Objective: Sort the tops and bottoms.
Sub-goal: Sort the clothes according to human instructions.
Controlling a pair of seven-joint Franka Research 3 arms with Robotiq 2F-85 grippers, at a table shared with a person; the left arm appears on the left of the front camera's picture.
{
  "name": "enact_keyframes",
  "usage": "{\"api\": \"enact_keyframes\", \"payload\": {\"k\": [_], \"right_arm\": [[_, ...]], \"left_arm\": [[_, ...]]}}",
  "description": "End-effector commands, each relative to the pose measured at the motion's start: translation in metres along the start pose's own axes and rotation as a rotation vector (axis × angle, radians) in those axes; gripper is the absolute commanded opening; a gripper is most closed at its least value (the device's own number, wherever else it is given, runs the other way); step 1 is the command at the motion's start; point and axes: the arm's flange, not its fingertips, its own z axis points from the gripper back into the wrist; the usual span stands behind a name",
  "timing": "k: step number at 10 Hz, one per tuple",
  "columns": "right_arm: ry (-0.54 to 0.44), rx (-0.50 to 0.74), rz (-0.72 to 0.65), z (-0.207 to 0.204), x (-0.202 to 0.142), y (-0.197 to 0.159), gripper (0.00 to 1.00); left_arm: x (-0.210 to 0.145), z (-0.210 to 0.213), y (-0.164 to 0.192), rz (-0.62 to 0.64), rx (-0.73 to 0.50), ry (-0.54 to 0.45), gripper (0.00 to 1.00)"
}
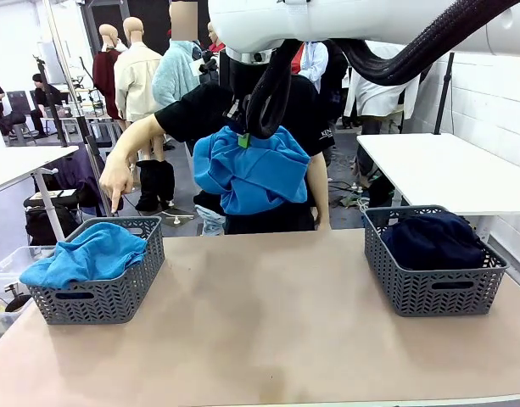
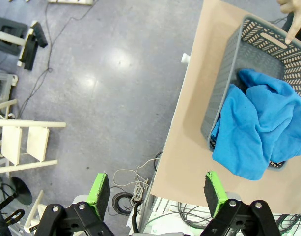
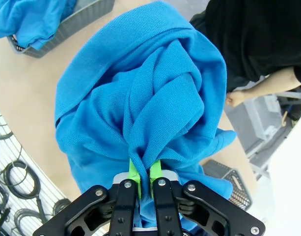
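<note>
A sky-blue top (image 1: 255, 174) hangs bunched above the table's far middle, with my right gripper (image 1: 243, 140) shut on its upper folds. In the right wrist view the green pads (image 3: 134, 173) pinch the same top (image 3: 140, 93). Another blue top (image 1: 90, 254) lies in the left grey basket (image 1: 98, 301), partly draped over its rim. A dark navy bottom (image 1: 433, 240) fills the right grey basket (image 1: 433, 292). My left gripper (image 2: 155, 191) stands open over the floor beside the table's left end, off to the side of that left basket (image 2: 224, 93) and its top (image 2: 258, 128).
A person in a black T-shirt stands at the far edge, one hand (image 1: 115, 182) pointing a finger down at the left basket's back rim. The tan table (image 1: 260, 331) lies bare between the baskets. White tables stand to either side.
</note>
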Motion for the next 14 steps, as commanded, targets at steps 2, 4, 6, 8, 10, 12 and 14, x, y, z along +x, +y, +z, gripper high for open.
{"api": "enact_keyframes", "payload": {"k": [2,4,6,8,10,12,14], "right_arm": [[-0.019,-0.013,0.001,0.002,-0.002,0.001,0.00],[-0.050,-0.012,0.001,0.008,0.027,0.002,0.00],[-0.146,0.003,-0.067,0.027,0.094,0.010,0.00],[-0.201,-0.020,-0.064,0.029,0.175,0.031,0.00],[-0.213,-0.007,-0.097,0.004,0.248,0.053,0.00],[-0.190,-0.112,-0.095,-0.035,0.311,0.066,0.00],[-0.310,-0.090,-0.242,-0.057,0.358,0.067,0.00]], "left_arm": [[0.000,0.000,0.000,0.018,-0.001,-0.010,1.00],[0.000,0.000,0.000,0.018,-0.001,-0.010,1.00],[0.000,0.000,0.000,0.018,-0.001,-0.010,1.00],[0.000,0.000,0.000,0.018,-0.001,-0.010,1.00],[0.000,0.000,0.000,0.018,-0.001,-0.010,1.00],[0.000,0.000,0.000,0.018,-0.001,-0.010,1.00],[0.000,0.000,0.000,0.018,-0.001,-0.010,1.00]]}}
